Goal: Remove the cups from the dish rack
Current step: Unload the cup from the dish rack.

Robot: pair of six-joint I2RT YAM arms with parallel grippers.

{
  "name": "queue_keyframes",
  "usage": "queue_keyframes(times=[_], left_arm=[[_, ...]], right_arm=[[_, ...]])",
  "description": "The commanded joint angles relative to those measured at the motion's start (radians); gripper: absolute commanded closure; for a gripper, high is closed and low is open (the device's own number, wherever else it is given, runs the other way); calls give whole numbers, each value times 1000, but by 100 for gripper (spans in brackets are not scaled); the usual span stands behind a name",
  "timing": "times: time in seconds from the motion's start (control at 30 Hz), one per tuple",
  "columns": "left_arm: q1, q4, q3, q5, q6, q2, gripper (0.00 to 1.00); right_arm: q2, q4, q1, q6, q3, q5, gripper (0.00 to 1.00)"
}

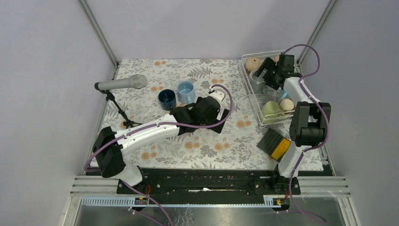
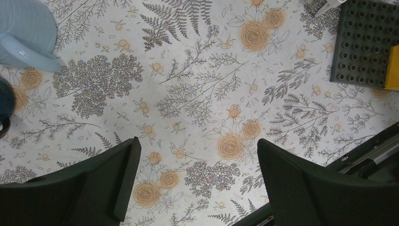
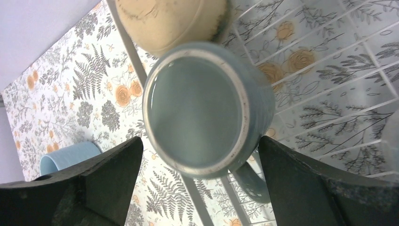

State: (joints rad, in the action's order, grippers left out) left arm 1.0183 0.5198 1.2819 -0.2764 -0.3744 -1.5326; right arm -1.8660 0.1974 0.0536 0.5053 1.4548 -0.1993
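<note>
The white wire dish rack point(image 1: 249, 92) stands at the far right and holds a tan mug point(image 1: 254, 63), a metallic grey mug point(image 1: 258, 80), a green mug point(image 1: 270, 109) and others partly hidden by the arm. My right gripper point(image 1: 264, 73) is over the grey mug. In the right wrist view its open jaws point(image 3: 198, 141) stand on either side of that mug point(image 3: 202, 108), with the tan mug point(image 3: 164, 19) behind. A dark blue mug point(image 1: 167, 99) and a light blue mug point(image 1: 186, 92) stand on the table. My left gripper point(image 1: 214, 117) is open and empty point(image 2: 197, 143) above the cloth.
A black-and-orange square pad point(image 1: 274, 143) lies near the rack's front corner and shows in the left wrist view point(image 2: 364, 42). A microphone on a stand point(image 1: 120, 84) is at the far left. The light blue mug point(image 2: 23, 33) is at that view's top left.
</note>
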Motion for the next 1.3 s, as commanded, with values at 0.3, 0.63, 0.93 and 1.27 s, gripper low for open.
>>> queue_keyframes(times=[0.3,0.63,0.93,1.27], left_arm=[[5,-54,-7,8,-12,35,1],[6,-53,-6,14,-12,28,1],[5,-54,-3,18,-11,22,1],[5,-55,-1,18,-9,15,1]], right_arm=[[123,90,-49,-108,-70,167,3],[87,133,-121,-191,-27,268,38],[18,150,-129,-227,-1,311,47],[-30,142,-147,-243,20,352,51]])
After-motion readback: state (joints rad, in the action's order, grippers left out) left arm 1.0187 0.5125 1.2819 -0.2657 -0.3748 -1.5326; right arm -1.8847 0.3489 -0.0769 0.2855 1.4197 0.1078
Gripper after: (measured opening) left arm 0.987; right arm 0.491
